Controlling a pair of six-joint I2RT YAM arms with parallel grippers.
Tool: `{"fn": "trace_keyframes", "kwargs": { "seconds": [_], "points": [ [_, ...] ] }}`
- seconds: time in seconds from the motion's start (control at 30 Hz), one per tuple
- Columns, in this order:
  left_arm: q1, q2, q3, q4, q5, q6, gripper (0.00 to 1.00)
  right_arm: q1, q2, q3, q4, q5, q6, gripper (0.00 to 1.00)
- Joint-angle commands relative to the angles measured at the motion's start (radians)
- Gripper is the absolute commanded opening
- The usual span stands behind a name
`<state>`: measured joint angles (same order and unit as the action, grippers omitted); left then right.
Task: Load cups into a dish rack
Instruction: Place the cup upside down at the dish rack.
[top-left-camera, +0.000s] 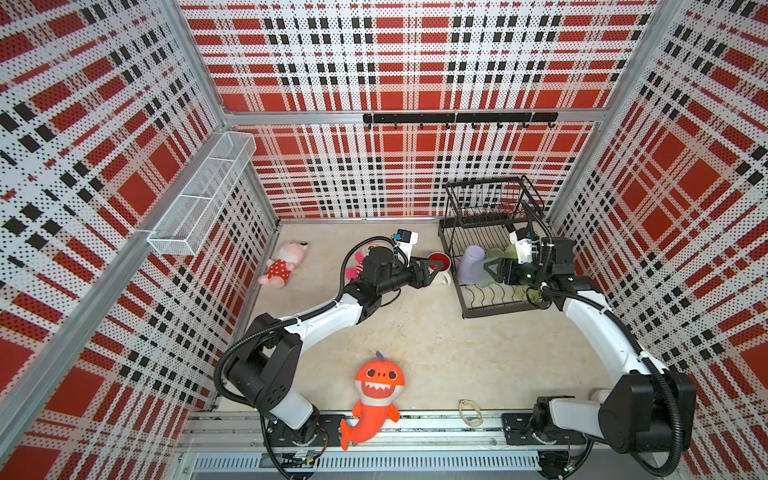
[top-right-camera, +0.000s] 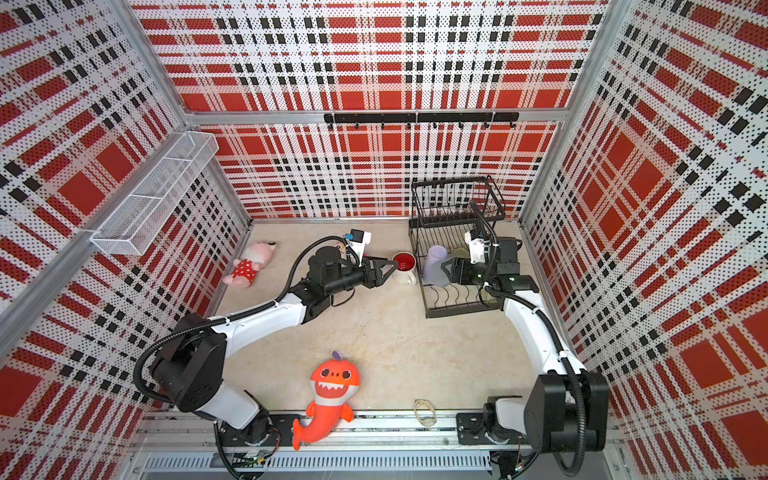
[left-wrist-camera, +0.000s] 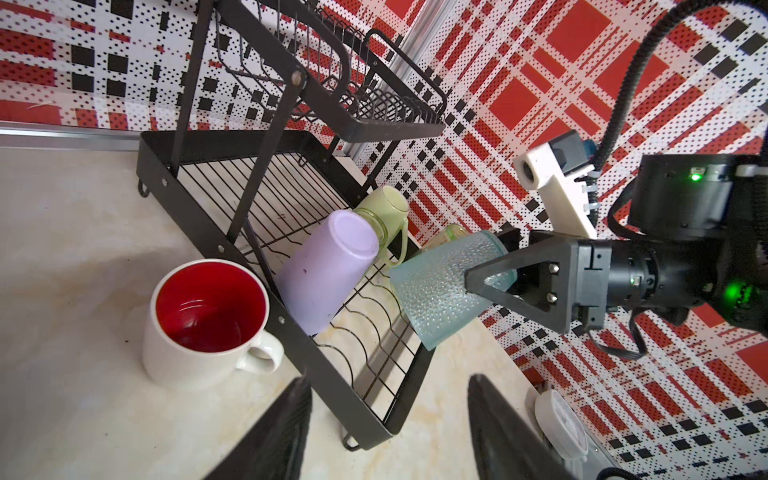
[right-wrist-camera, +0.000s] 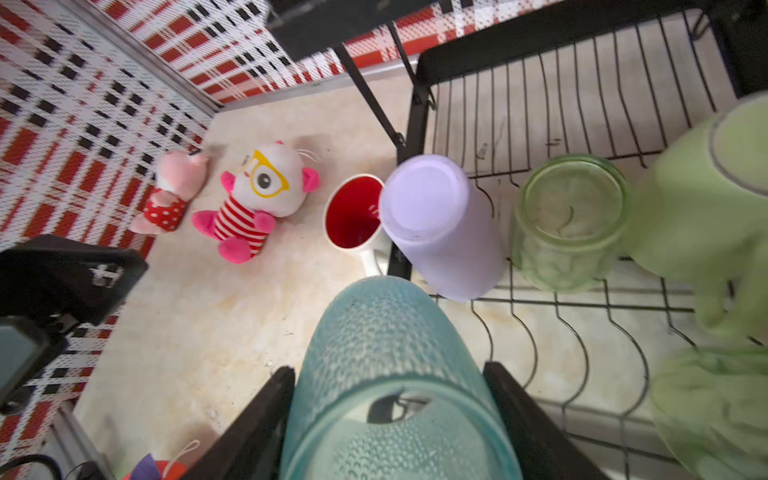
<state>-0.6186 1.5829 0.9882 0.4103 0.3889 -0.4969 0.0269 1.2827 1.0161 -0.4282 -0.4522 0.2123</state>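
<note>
Now, right fingers (right-wrist-camera: 262, 415): pinching the teal cup (right-wrist-camera: 386, 353) by its walls, tilted mouth-first over the rack (left-wrist-camera: 249, 282), lower tier, I judge to set it down inverted.
Next, left fingers (left-wrist-camera: 286, 428): spread, empty, aimed at the mug (left-wrist-camera: 208, 320), likely my next pick.
Teal cup: translucent, pebbled, just beside the lavender cup (left-wrist-camera: 328, 266).
Mug: white, red inside, upright on the bench (top-left-camera: 415, 332) beside the rack.

On table (top-left-camera: 415, 340), far-right: rack (left-wrist-camera: 191, 215). Just left of it, on table: mug (left-wrist-camera: 195, 361). In rack's lower tier, L→R: upturned cup (left-wrist-camera: 328, 270), tumbler (right-wrist-camera: 569, 224), 2nd mug (left-wrist-camera: 382, 208). Over tier, before upturned cup: held tumbler (left-wrist-camera: 436, 291) in right gripper (right-wrist-camera: 388, 370).
</note>
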Motion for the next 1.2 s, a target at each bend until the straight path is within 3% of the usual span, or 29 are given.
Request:
{"fn": "trace_keyframes", "kwargs": {
  "seconds": [0.0, 0.23, 0.67, 1.17],
  "points": [
    [-0.002, -0.023, 0.029, -0.041, -0.046, 0.041, 0.63, 0.015, -0.007, 0.003, -0.04, 0.154, -0.063, 0.63],
    [-0.005, -0.003, 0.06, -0.137, -0.154, 0.078, 0.62, 0.09, 0.05, 0.024, -0.081, 0.401, -0.094, 0.63],
    [-0.004, 0.022, 0.067, -0.167, -0.19, 0.081, 0.62, 0.12, 0.144, 0.034, -0.098, 0.537, -0.102, 0.63],
    [0.006, 0.04, 0.055, -0.171, -0.204, 0.078, 0.61, 0.12, 0.207, 0.036, -0.09, 0.596, -0.09, 0.66]
  ]
}}
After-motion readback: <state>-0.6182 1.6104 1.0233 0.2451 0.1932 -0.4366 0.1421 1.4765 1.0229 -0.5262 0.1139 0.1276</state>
